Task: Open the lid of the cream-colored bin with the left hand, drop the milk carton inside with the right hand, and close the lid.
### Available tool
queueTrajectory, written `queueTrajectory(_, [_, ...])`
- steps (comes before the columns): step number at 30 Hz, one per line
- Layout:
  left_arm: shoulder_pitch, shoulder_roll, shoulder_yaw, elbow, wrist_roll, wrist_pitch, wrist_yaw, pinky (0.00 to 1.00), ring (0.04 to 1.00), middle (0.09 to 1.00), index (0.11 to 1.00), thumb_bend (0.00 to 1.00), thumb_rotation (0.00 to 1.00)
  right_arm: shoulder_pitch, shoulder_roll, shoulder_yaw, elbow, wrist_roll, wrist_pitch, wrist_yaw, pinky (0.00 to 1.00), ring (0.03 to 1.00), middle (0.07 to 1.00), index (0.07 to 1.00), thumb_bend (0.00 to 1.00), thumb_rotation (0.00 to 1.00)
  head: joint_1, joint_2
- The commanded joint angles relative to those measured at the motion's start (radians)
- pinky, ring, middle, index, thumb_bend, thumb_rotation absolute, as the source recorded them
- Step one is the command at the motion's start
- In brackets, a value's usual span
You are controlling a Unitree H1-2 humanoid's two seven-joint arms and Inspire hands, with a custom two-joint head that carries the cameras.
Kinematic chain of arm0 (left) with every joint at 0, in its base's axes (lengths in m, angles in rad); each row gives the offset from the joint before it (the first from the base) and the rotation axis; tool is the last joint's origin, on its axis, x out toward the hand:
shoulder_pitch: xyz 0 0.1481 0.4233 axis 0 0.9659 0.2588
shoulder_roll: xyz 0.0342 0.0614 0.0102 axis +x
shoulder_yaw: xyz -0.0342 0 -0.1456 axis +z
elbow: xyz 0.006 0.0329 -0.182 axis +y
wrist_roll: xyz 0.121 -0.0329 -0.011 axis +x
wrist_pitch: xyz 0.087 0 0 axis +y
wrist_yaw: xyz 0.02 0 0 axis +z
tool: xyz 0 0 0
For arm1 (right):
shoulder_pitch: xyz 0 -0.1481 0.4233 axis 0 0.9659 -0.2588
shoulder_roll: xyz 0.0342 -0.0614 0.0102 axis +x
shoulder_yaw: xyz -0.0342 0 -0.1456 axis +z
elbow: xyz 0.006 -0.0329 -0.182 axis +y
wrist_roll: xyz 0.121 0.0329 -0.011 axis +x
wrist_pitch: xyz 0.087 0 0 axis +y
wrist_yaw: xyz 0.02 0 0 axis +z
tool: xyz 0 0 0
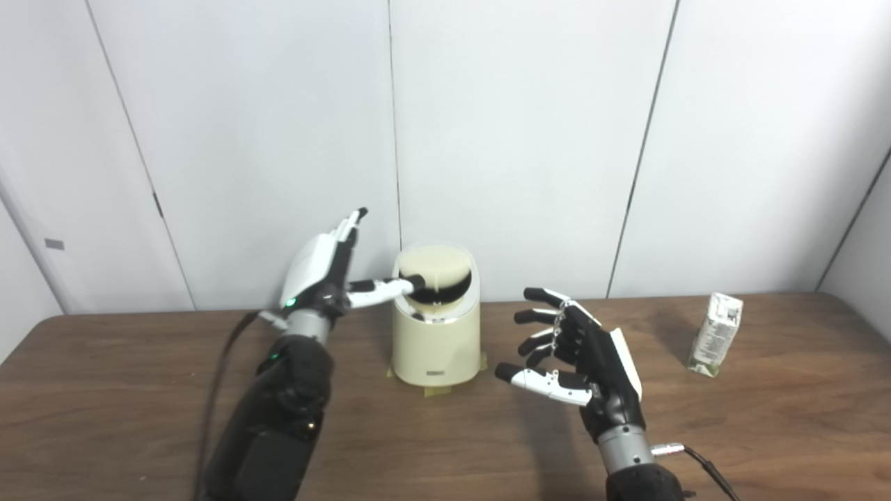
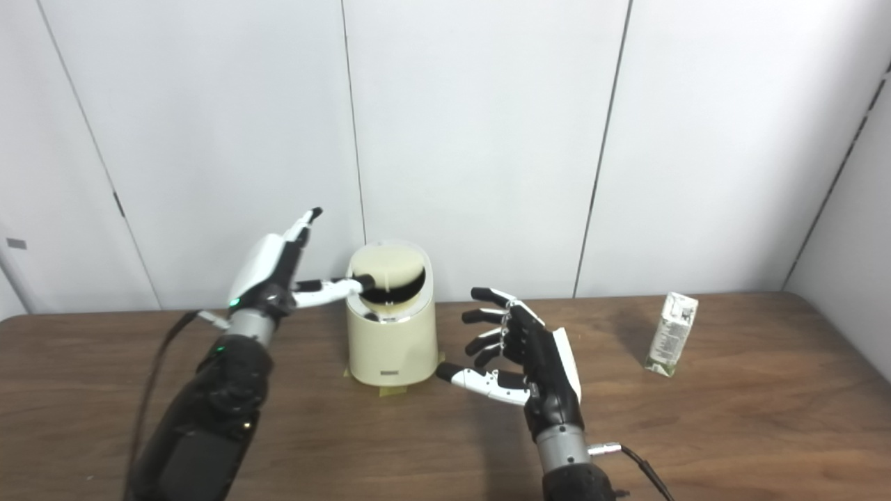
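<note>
At the table's centre, toward 12 o'clock, stands the cream-colored bin (image 1: 436,327), its base on patches of tape. Its lid (image 1: 433,271) is tilted back, exposing a dark crescent of opening. The left hand (image 1: 321,273) is at the bin's 9 o'clock; its thumb reaches across to the rim at the opening, touching or nearly touching the lid edge, while the remaining fingers point upward, held close together and clear of the bin. Judged step: lid opening, partly done.

The right hand (image 2: 523,358) hovers at the bin's 3 o'clock, empty, fingers spread and slightly curled. The milk carton (image 2: 670,333) stands upright on the table (image 1: 766,431), well apart from this hand, at its 3 o'clock.

Next move, as judged: the left thumb must hold the lid open while the right hand travels to the carton and closes around its sides. The carton is small, white with green print, light and easily toppled.
</note>
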Motion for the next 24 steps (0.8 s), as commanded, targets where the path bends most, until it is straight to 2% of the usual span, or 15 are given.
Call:
queueTrajectory(1, [-0.014,-0.007,0.041,-0.079,-0.095,-0.030,-0.020,0.81,0.951,0.971,0.996,0.82,0.40,-0.035,-0.003,0.000,-0.012,-0.004,-0.027,0.002,0.35,0.454,0.634,0.722,0.63,0.01,0.000,0.000])
queueTrajectory(5, [0.050,0.004,0.076,-0.169,-0.194,-0.006,-0.063,0.79,0.887,0.894,0.915,0.76,0.37,-0.037,-0.013,0.000,-0.009,-0.008,-0.029,0.002,0.35,0.454,0.636,0.723,0.62,0.02,0.006,0.000])
queueTrajectory(7, [0.097,0.009,0.095,-0.204,-0.243,-0.024,-0.074,0.75,0.834,0.843,0.862,0.75,0.34,-0.038,-0.019,0.000,-0.005,-0.011,-0.032,0.001,0.35,0.457,0.636,0.723,0.62,0.02,0.008,-0.002])
queueTrajectory(13, [0.247,0.040,0.112,-0.250,-0.319,-0.140,-0.098,0.62,0.708,0.753,0.800,0.72,0.29,-0.040,-0.030,-0.007,0.002,-0.006,-0.038,0.002,0.35,0.454,0.633,0.721,0.64,0.04,0.021,-0.003])
queueTrajectory(16, [0.321,0.037,0.129,-0.253,-0.379,-0.220,-0.105,0.55,0.667,0.739,0.785,0.68,0.16,-0.042,-0.040,-0.013,0.006,0.001,-0.039,0.005,0.37,0.479,0.634,0.723,0.65,0.05,0.016,-0.004])
queueTrajectory(18, [0.366,0.028,0.140,-0.233,-0.411,-0.290,-0.102,0.54,0.654,0.739,0.780,0.69,0.11,-0.046,-0.046,-0.022,0.008,0.021,-0.042,0.008,0.40,0.517,0.654,0.724,0.67,0.04,0.014,-0.005])
queueTrajectory(20, [0.403,0.023,0.140,-0.214,-0.411,-0.337,-0.092,0.52,0.643,0.734,0.776,0.69,0.11,-0.050,-0.057,-0.031,0.010,0.031,-0.042,0.011,0.43,0.535,0.672,0.728,0.68,0.02,0.019,-0.007])
queueTrajectory(23, [0.454,0.021,0.139,-0.190,-0.424,-0.379,-0.098,0.54,0.645,0.735,0.774,0.69,0.14,-0.050,-0.093,-0.032,0.008,0.023,-0.026,0.031,0.48,0.590,0.702,0.727,0.70,0.09,0.014,-0.007])
queueTrajectory(24, [0.463,0.025,0.139,-0.181,-0.435,-0.395,-0.107,0.56,0.655,0.738,0.784,0.70,0.14,-0.046,-0.111,-0.024,0.000,0.017,-0.017,0.049,0.52,0.633,0.739,0.746,0.70,0.11,0.010,-0.008])
